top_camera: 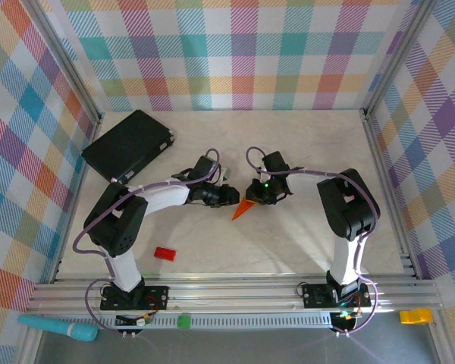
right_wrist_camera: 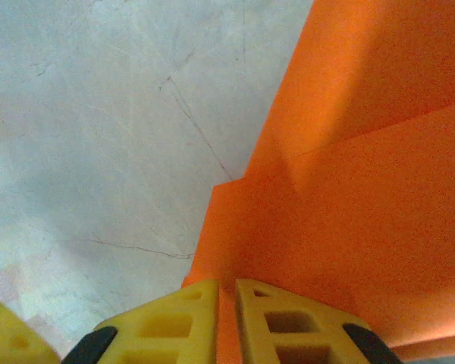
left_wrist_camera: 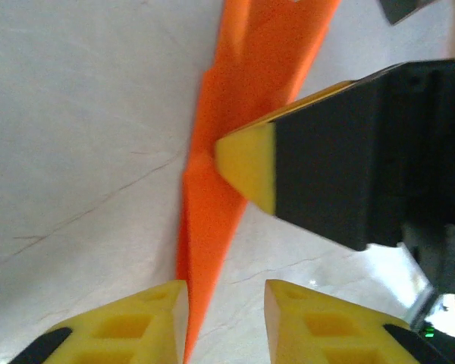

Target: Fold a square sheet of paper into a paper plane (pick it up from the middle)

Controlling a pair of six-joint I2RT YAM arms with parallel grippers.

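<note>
The square sheet of paper is folded into a narrow, pointed orange paper plane (top_camera: 243, 209) in the middle of the table, its tip toward the near left. My right gripper (right_wrist_camera: 227, 307) is shut on the plane's folded edge (right_wrist_camera: 349, 212). In the top view the right gripper (top_camera: 255, 192) meets the plane from the right. My left gripper (left_wrist_camera: 226, 322) is open, and the plane's thin tip (left_wrist_camera: 205, 250) runs along the inner face of its left finger (left_wrist_camera: 140, 322). The right gripper's yellow fingertip (left_wrist_camera: 249, 168) presses the paper just ahead of it.
A black flat case (top_camera: 129, 144) lies at the far left. A small red block (top_camera: 164, 252) sits near the left arm's base. Checked walls close the table on three sides, and a metal rail (top_camera: 235, 292) runs along the near edge.
</note>
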